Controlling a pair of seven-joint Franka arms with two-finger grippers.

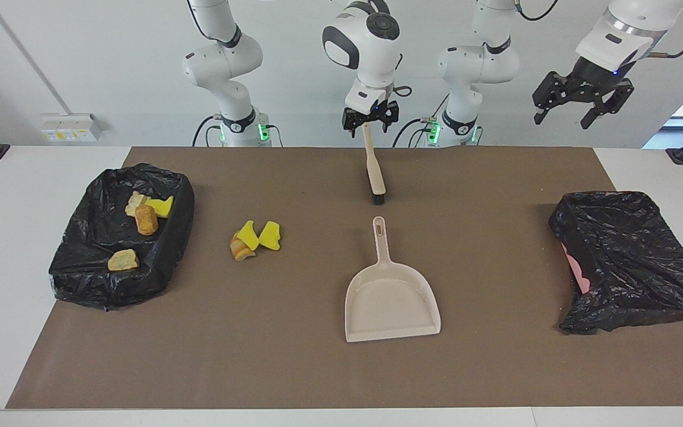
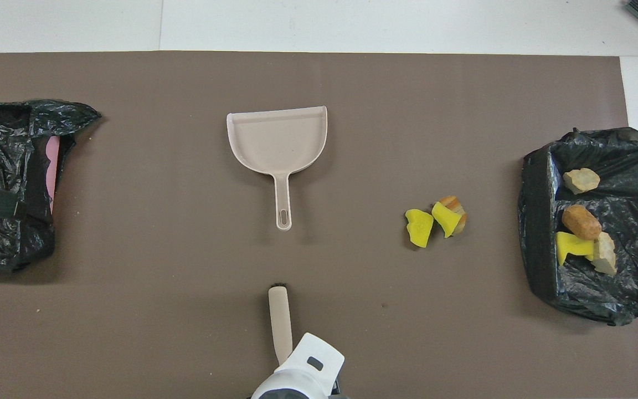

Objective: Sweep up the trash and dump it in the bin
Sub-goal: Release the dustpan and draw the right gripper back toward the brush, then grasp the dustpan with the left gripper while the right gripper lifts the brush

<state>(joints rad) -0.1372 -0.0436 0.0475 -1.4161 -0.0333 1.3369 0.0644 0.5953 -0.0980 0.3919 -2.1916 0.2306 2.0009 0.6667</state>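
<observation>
A beige dustpan (image 2: 277,138) lies flat in the middle of the brown mat (image 2: 158,310). Its handle points toward the robots. Nearer to the robots is a beige brush (image 2: 279,321), and a white robot arm (image 2: 299,377) covers its near end. Three bits of trash (image 2: 435,220) sit together on the mat, two yellow and one brown. Four more bits lie in a bin (image 2: 535,221) lined with a black bag at the right arm's end. Another black bag (image 2: 3,221) lies at the left arm's end.
</observation>
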